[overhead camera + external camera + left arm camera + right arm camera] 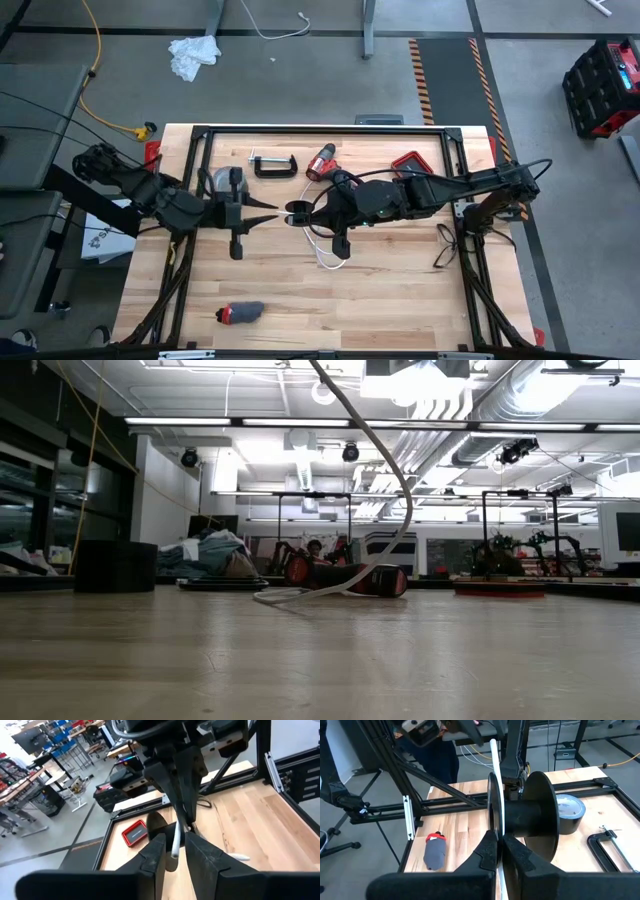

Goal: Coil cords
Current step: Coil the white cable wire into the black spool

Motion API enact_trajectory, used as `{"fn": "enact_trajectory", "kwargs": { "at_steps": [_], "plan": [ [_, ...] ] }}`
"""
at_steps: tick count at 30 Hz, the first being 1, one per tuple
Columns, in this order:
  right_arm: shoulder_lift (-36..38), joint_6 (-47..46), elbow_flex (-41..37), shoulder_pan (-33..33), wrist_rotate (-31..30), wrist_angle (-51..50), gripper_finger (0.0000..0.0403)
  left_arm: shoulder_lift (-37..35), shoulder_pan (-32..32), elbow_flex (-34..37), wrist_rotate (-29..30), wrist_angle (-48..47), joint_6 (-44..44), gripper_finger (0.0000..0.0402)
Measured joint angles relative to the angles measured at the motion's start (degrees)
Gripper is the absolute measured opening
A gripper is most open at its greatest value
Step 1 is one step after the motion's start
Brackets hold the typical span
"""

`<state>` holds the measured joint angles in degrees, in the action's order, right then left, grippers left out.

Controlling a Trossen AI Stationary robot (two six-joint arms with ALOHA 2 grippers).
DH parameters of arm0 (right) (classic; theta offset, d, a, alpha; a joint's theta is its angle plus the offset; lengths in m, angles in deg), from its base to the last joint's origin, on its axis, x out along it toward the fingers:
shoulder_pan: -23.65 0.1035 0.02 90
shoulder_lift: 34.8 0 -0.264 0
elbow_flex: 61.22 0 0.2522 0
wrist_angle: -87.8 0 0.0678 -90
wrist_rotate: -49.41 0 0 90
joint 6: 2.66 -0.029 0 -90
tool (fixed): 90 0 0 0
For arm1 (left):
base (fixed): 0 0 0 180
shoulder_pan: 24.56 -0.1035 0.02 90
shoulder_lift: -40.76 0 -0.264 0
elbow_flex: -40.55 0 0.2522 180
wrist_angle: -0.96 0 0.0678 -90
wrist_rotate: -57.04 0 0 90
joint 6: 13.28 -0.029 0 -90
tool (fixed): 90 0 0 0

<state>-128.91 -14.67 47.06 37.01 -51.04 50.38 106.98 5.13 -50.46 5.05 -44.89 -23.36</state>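
The thin white cable lies in loose loops on the table's middle and rises to both grippers; in the low view it arcs up out of the picture. Its black disc hangs between the two grippers above the table and looms large in the right wrist view. My left gripper comes from the left, my right gripper from the right, tip to tip. Only the right is shut on the cable; the left is still part open. My left gripper has the white cable's stretch beside the disc between its two fingers, with the disc's dark edge next to it. The fingers come level from the table's left. The cable is lifted clear here. My right gripper pinches the white cable between its two fingers, right beside the black disc. The fingers come level from the table's right and lie across the cable. The cable runs on upward past the disc, and its rest hangs slack to the table.
A tape roll, a black clamp, a red drill and a red box lie along the far side. A grey-and-red object lies near the front edge. A black cord lies at the right.
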Motion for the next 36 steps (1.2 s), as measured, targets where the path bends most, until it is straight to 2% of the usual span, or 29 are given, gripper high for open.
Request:
{"fn": "enact_trajectory", "kwargs": {
  "at_steps": [8, 17, 26, 36],
  "plan": [
    [0.0, 0.0, 0.0, 0.0, 0.0, 0.0, 0.0000, 3.6, 0.0, 0.0, 1.2, -0.1, 1.0, 0.0053],
    [0.0, 0.1, 0.0, 0.1, 0.3, -0.2, 0.0000, 5.0, 1.9, 0.0, 3.0, -0.8, 7.7, 0.0007],
    [0.0, 0.5, 0.0, 0.1, 0.3, 0.5, 0.0000, 5.1, 3.6, 0.0, 3.5, -4.1, 16.0, 0.0029],
    [0.0, 1.9, 0.0, 0.0, -0.6, 1.9, 0.0000, 5.1, 5.5, 0.0, 8.7, -4.2, 22.2, 0.0065]
  ]
}}
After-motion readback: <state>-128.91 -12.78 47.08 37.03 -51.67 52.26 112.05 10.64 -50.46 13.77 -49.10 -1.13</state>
